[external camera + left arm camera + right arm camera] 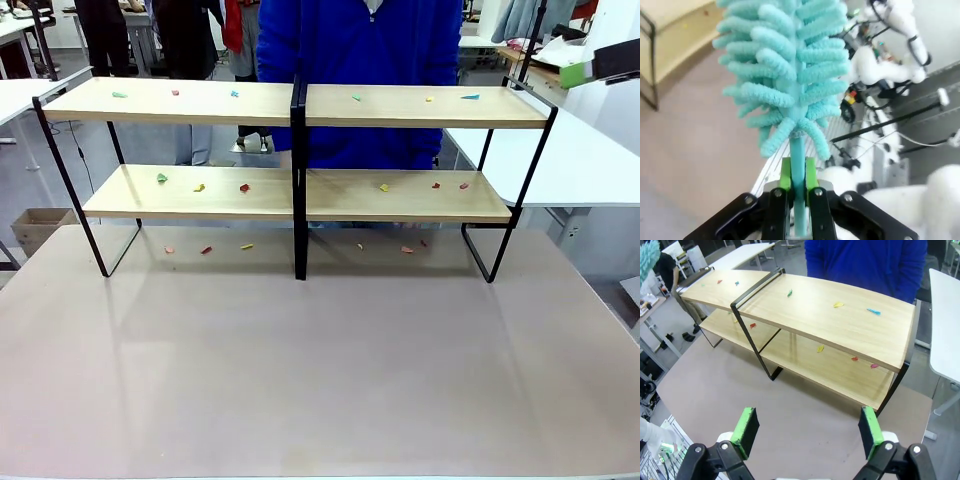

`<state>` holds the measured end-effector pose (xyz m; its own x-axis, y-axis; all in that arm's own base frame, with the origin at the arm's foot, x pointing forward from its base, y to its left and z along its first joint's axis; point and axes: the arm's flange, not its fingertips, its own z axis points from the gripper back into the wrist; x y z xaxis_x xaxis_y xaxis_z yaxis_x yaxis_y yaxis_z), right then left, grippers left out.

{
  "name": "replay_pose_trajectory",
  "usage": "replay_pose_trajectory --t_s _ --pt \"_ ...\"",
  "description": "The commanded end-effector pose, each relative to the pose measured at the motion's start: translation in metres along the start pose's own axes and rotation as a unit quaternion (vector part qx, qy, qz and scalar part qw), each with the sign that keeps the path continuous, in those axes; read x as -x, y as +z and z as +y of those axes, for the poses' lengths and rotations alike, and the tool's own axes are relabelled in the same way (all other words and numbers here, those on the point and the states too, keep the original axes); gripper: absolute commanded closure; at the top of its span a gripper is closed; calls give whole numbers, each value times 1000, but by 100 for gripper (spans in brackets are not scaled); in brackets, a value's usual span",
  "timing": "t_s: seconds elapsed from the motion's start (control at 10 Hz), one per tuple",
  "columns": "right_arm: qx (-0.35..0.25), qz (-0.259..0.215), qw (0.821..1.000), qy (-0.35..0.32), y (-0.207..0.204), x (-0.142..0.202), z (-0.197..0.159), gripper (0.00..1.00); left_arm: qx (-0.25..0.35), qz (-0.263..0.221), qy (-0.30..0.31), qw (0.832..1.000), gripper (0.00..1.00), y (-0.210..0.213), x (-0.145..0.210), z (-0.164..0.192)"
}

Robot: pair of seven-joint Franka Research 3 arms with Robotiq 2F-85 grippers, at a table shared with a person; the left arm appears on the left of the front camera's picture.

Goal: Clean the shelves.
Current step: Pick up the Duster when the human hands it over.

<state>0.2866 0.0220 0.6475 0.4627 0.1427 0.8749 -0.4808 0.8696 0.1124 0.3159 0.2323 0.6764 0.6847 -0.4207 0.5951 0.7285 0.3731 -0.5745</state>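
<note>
Where the left arm ends: left gripper (797, 172) pinched tight, its green pads (785, 172) squeezing the thin stem of a teal duster (790, 75)
Duster: the fluffy chenille head stands up past the fingertips, held above the table (695, 150), with one end of the shelves (670, 35) at the upper left of the wrist view
Right gripper (810, 427): jaws spread wide with nothing between them, hovering over the table and looking down on the rack
Shelves: two-tier rack standing upright across the far half of the table, neither gripper touching it
Scraps (244, 187): small coloured bits, perhaps paper, too small to be sure, dotted along the top board, the lower board and the tabletop under the rack
Person (360, 60): in blue, standing just behind the shelves at the far side
</note>
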Motion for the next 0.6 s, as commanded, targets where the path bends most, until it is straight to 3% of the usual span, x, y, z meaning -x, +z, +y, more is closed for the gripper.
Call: replay_pose_trajectory --t_s 0.0,0.1,0.3,0.4,0.5 --pt "-1 -1 1000 -1 0 0 0 0 -62 1 -3 998 100 0 63 0" --pt "-1 -1 1000 -1 0 0 0 0 -70 4 -20 997 100 7 96 2" --pt "-1 -1 1000 -1 0 0 0 0 -115 -109 37 987 100 6 117 16" --pt "-1 -1 1000 -1 0 0 0 0 -64 -12 2 998 100 22 109 3" --pt "-1 -1 1000 -1 0 0 0 0 -64 -12 2 998 100 22 109 3"
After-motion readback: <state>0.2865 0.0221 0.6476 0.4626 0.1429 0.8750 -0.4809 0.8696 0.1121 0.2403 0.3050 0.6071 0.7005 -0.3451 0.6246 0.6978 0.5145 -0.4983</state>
